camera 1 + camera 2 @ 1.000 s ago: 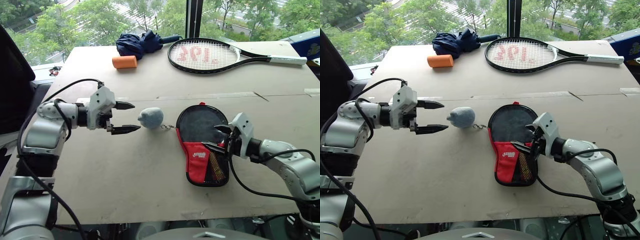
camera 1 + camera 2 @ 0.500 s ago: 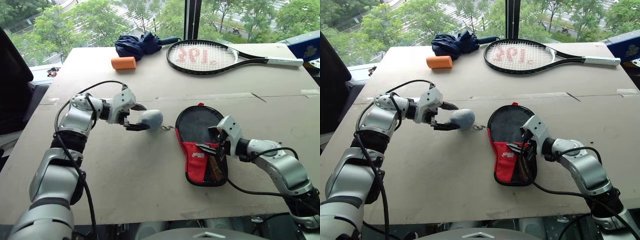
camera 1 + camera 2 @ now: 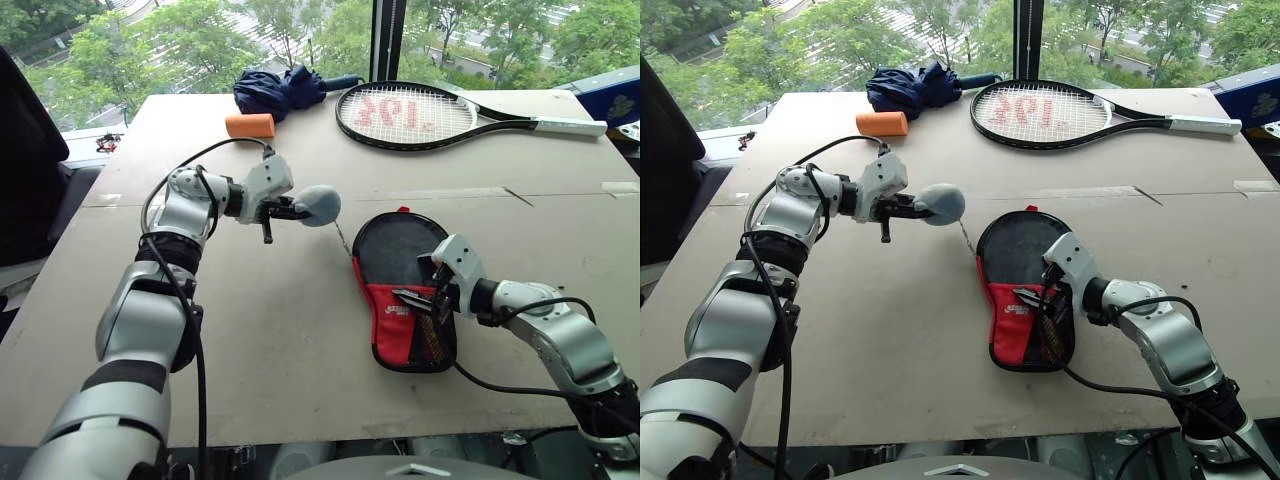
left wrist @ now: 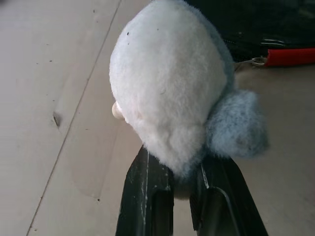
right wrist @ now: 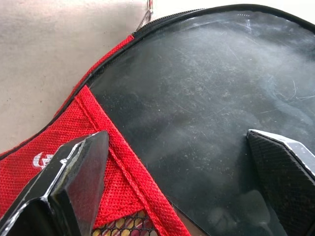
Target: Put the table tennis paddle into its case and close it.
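one plush pull (image 3: 318, 205) is clamped in the left hand (image 3: 283, 210); it should be drawn steadily around the case (image 3: 405, 300), pinned under the spread right hand (image 3: 428, 281).

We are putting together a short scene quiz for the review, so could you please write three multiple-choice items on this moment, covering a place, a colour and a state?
1. Where does the tennis racket lie?
A. at the table's far edge
B. on the case
C. in the right gripper

2. What colour is the small cylinder beside the folded umbrella?
A. green
B. orange
C. white

3. What is the left gripper doing?
A. hanging open
B. holding the racket
C. clamped on the plush charm

Answers: 1 A, it lies near the window, far from the red-and-black case. 2 B, it is plainly orange. 3 C, the left wrist view shows both fingers pinching the plush.
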